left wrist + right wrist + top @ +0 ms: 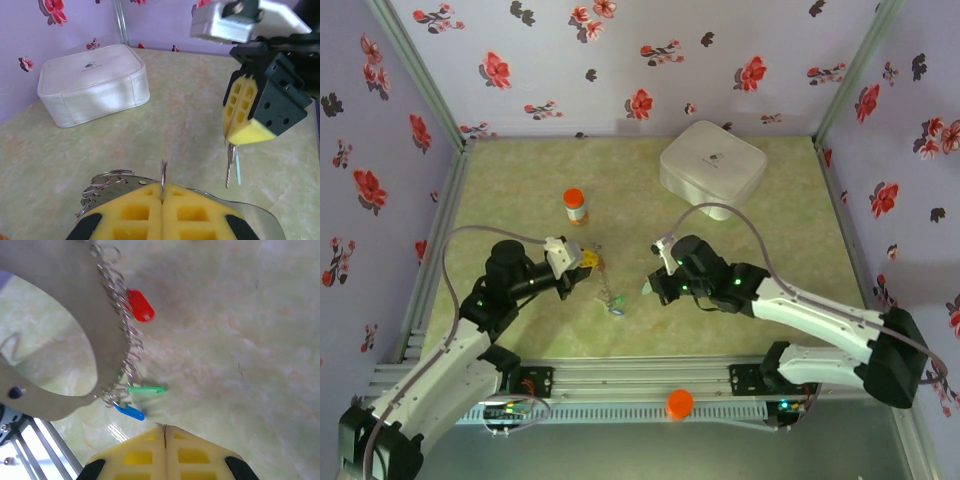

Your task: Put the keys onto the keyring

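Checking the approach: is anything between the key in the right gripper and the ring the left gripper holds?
Nothing visible does. The key hangs from the right gripper, and the gap across to the ring pinched in the left gripper is open air.

Tabletop (810, 230): pale green, marbled. Far right on it, white rounded case (712, 165). Left of centre, small bottle (575, 207), orange cap, upright, well apart from the case. Near centre front, green- and blue-tagged keys (616, 307); contact with surface uncertain
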`<state>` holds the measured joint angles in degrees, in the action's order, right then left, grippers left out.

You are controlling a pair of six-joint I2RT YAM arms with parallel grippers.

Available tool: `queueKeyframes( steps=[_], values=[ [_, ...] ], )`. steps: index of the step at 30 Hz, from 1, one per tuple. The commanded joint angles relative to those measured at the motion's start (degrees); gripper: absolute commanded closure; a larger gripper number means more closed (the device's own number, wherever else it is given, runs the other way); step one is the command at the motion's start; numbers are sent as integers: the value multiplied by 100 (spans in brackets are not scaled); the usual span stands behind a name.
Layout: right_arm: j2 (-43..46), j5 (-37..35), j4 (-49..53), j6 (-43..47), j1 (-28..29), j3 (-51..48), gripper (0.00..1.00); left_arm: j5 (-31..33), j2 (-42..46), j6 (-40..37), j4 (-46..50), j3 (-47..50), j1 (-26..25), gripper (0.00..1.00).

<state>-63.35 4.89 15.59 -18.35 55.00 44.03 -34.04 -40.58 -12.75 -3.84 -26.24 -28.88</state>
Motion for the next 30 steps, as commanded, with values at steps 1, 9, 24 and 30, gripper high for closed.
queueKeyframes(
  steps=[1,9,24,30],
  values=[
    [364,120,-569,554,-42,-230,100,-312,85,395,-250,-115,-48,100],
    [416,739,-1850,749,-25,-460,100,-939,-215,886,-538,-133,-150,100],
    [-258,1432,-3475,898,235,-399,100,-1339,-606,1214,-970,-8,-241,100],
    [-392,1345,-3671,911,339,-368,100,-1359,-592,1192,-940,5,-241,100]
  ],
)
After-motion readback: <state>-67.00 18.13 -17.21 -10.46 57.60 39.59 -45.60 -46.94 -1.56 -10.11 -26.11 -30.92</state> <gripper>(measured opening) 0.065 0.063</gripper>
